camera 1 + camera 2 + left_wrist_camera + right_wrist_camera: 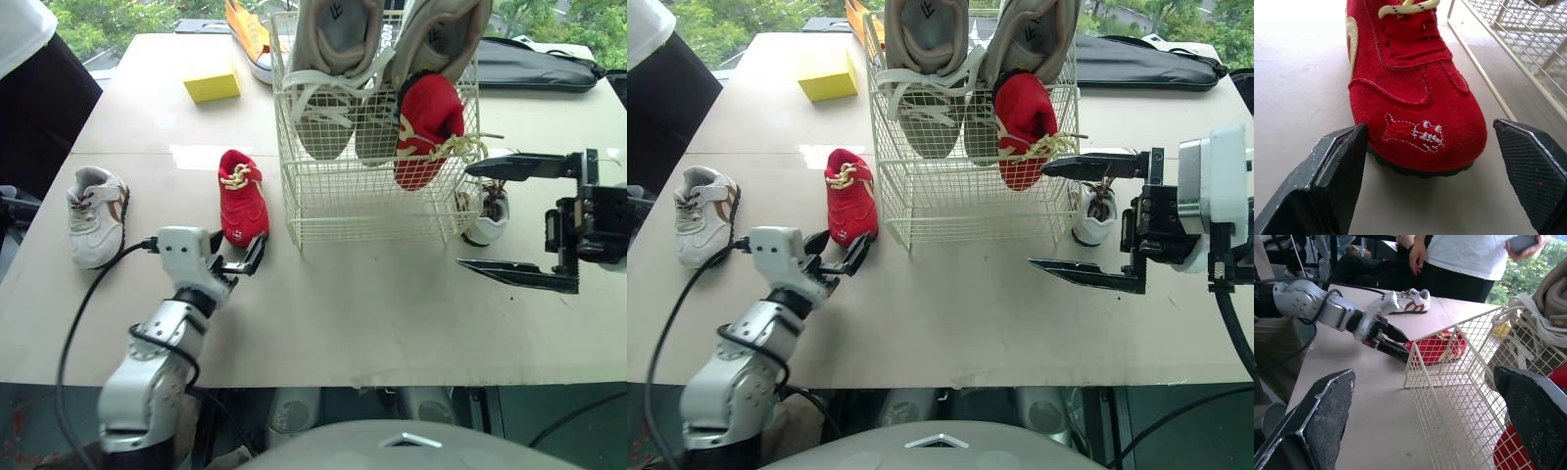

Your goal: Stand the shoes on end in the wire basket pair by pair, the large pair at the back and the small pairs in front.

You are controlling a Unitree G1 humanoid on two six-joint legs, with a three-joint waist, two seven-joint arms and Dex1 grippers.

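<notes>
Both head views look forward and down over the counter [392, 313] from mid range, taking in the wire basket [372, 201] at its middle. The left wrist view sits low, very near the red shoe [1420, 107] beside the basket. The right wrist view looks across the counter from the basket's other side toward the left tool [1403, 348], sharing that shoe and basket.

Window-side test room; beige table [392, 313], trees [118, 20] outside.
</notes>
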